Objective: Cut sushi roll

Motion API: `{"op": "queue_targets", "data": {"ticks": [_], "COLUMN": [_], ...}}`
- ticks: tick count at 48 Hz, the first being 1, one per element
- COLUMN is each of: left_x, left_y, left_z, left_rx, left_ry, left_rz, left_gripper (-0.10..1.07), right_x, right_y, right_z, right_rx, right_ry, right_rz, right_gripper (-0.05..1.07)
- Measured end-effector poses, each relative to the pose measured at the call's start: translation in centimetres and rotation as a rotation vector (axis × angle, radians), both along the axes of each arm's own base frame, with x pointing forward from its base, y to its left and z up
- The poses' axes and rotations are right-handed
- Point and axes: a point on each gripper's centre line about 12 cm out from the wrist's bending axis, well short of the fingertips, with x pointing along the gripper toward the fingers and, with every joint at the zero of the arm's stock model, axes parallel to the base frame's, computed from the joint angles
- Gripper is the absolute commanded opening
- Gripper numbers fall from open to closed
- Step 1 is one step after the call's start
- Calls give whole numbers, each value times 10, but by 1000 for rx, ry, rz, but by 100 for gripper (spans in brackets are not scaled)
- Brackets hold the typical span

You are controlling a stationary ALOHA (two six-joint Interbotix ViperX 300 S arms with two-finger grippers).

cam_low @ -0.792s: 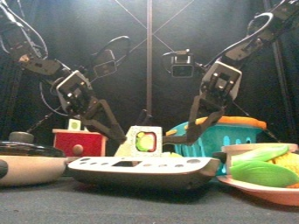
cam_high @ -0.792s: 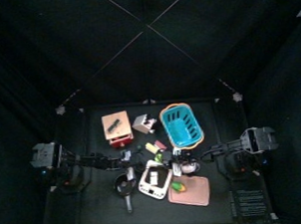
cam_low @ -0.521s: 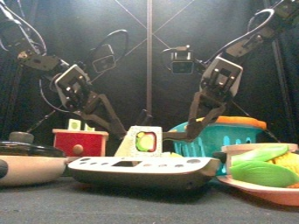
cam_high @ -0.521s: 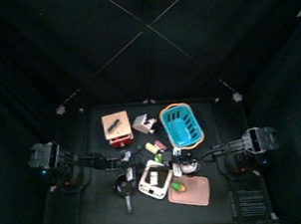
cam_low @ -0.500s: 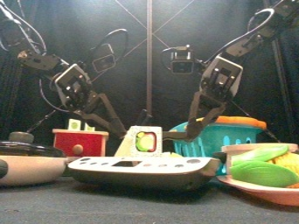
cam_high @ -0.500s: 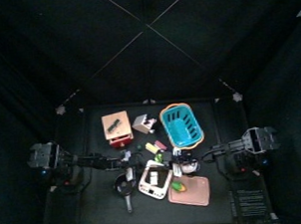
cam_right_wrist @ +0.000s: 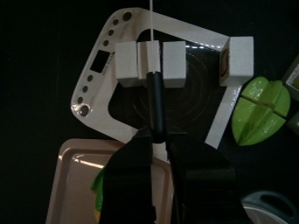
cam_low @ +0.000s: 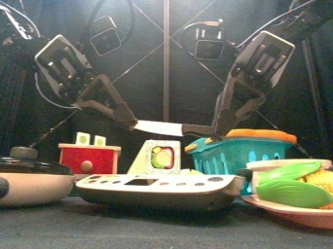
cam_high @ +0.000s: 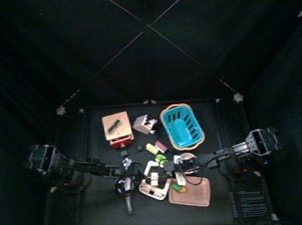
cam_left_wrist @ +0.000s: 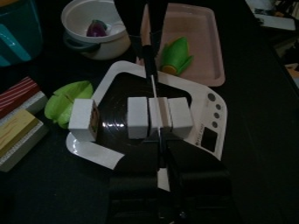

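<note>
A sushi roll (cam_left_wrist: 140,118) lies cut into four pieces on a black plate on the white board (cam_left_wrist: 111,79). It also shows in the right wrist view (cam_right_wrist: 135,61) and the front view (cam_low: 160,156). My right gripper (cam_left_wrist: 158,188) is shut on a knife (cam_left_wrist: 149,61), whose blade lies across the roll between two pieces. In the front view the knife (cam_low: 163,126) hangs just above the roll, with the left gripper (cam_low: 111,102) at its tip. My right gripper (cam_right_wrist: 158,140) looks shut, with its tips over the board at the roll, on the knife's handle.
A pink tray (cam_left_wrist: 198,31) with green food lies beside the board, with a white bowl (cam_left_wrist: 96,22) beyond it. A halved green pepper (cam_left_wrist: 70,94) sits by the board's edge. A blue basket (cam_high: 182,125) and a red box (cam_high: 115,126) stand behind. A black pan (cam_low: 33,175) is at front left.
Both arms have moved up a little over the board. The knife blade now shows above the sushi roll in the front view.
</note>
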Motion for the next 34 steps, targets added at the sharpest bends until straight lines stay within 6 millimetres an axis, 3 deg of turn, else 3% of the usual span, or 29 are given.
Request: {"op": "queue_targets", "data": {"ticks": [34], "left_x": [3], "left_y": [14], "left_z": [-22], "left_rx": [10], "left_ry": [64], "left_rz": [41], "left_gripper": [38], "right_x": [-2], "right_y": [-8], "right_z": [-3], "right_rx": [6], "right_ry": [10], "right_rz": [-27], "right_gripper": [33]}}
